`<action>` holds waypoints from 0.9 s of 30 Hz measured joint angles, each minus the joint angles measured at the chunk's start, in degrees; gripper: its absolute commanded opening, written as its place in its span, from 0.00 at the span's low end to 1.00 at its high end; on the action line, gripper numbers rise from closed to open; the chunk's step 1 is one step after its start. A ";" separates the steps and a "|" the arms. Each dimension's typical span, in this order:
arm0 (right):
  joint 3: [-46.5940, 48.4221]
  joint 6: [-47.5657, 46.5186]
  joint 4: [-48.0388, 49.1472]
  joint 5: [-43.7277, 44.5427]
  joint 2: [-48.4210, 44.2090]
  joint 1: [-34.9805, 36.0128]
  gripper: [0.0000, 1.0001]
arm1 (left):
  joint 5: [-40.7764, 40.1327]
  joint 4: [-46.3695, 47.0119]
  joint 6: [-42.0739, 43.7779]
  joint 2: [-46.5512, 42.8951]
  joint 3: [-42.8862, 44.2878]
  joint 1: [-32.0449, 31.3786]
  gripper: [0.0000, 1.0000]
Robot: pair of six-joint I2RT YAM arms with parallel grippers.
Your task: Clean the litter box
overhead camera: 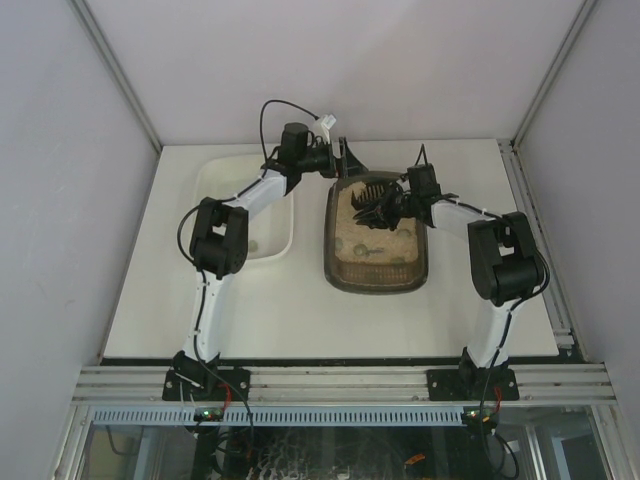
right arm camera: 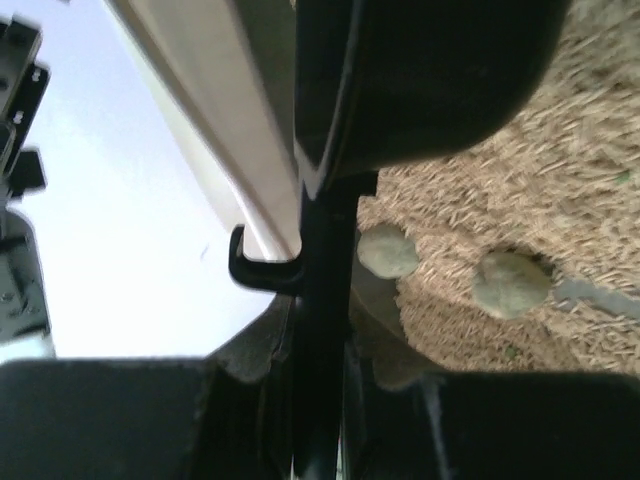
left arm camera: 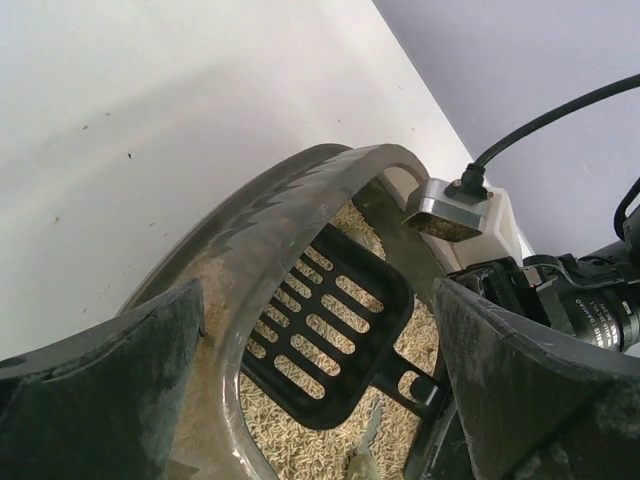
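The litter box [overhead camera: 377,286] sits mid-table, at 3 o'clock of the white tub [overhead camera: 275,238]. The left gripper [overhead camera: 345,160] straddles its 11 o'clock corner rim, jaws spread wide, holding nothing. The right gripper [overhead camera: 398,208], reaching in from 3 o'clock, is clamped tight on the black slotted scoop [overhead camera: 374,196].

You'll find the litter box [overhead camera: 376,288] lying flat just right of centre, long side running near to far. It's a dark brown translucent tray with rounded corners. It holds beige sandy litter [overhead camera: 385,262], and pale greenish clumps [right arm camera: 512,283] rest on the surface.
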 measured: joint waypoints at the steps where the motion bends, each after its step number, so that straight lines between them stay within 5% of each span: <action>1: -0.96 0.11 2.21 -0.55 0.00 -0.09 0.00 | 0.00 0.09 0.20 0.00 -0.04 0.00 1.00; 8: -4.35 2.38 5.60 -2.25 0.44 0.07 0.00 | 0.07 0.68 1.31 -0.02 -0.83 0.02 1.00; 17: -5.03 4.09 -6.56 2.80 -9.46 0.76 0.00 | 0.17 0.13 1.36 -0.02 -1.33 -0.02 1.00; 27: -3.56 5.97 -15.41 5.62 -9.66 0.50 0.00 | 0.26 0.22 1.27 -0.02 -1.33 0.00 0.99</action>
